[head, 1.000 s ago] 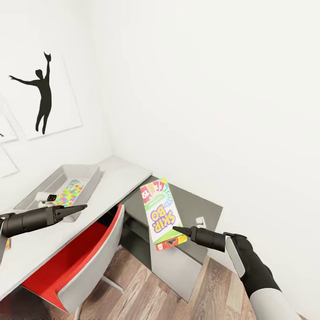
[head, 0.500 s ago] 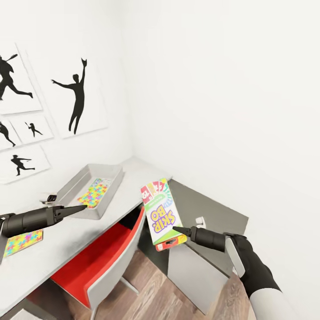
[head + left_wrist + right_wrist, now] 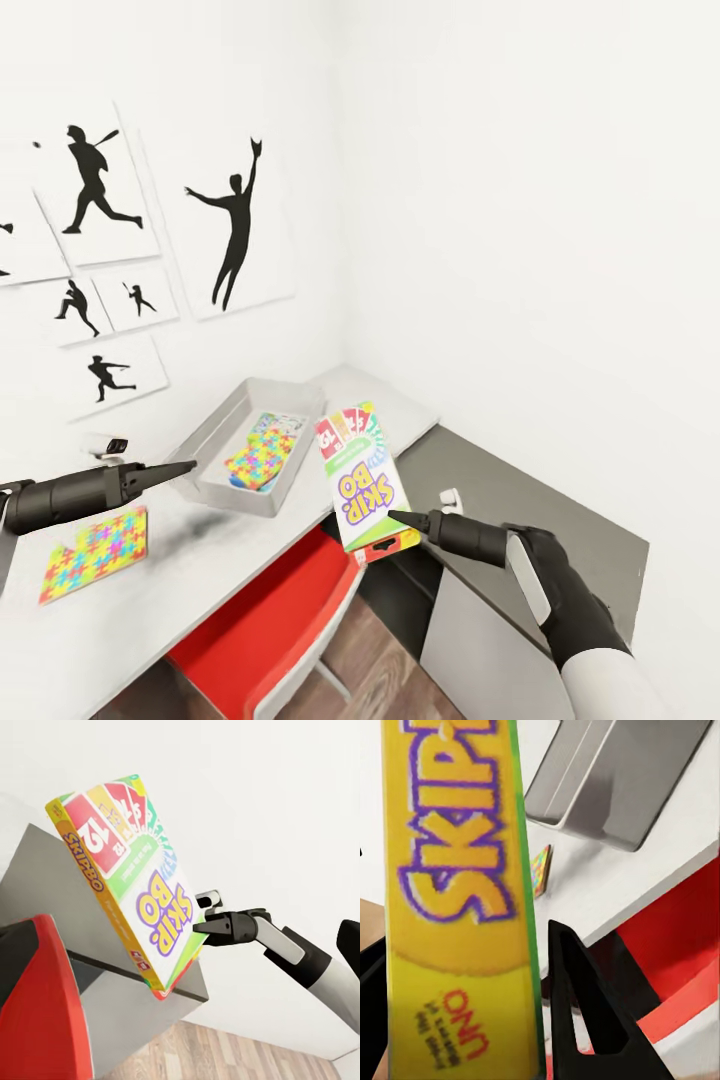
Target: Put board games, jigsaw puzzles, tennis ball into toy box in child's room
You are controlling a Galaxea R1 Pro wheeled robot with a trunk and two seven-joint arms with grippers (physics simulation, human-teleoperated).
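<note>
Above the red chair (image 3: 270,640), between the arms: SKIP-BO box (image 3: 362,478), upright and tilted, pinched at its lower edge by the right tool (image 3: 392,517). Beyond it on the light worktop (image 3: 190,560): grey toy box (image 3: 215,450) holding one jigsaw puzzle (image 3: 262,457). Another puzzle (image 3: 95,553) flat beside the left tool (image 3: 190,465), seemingly pressed together, holding nothing.
</note>
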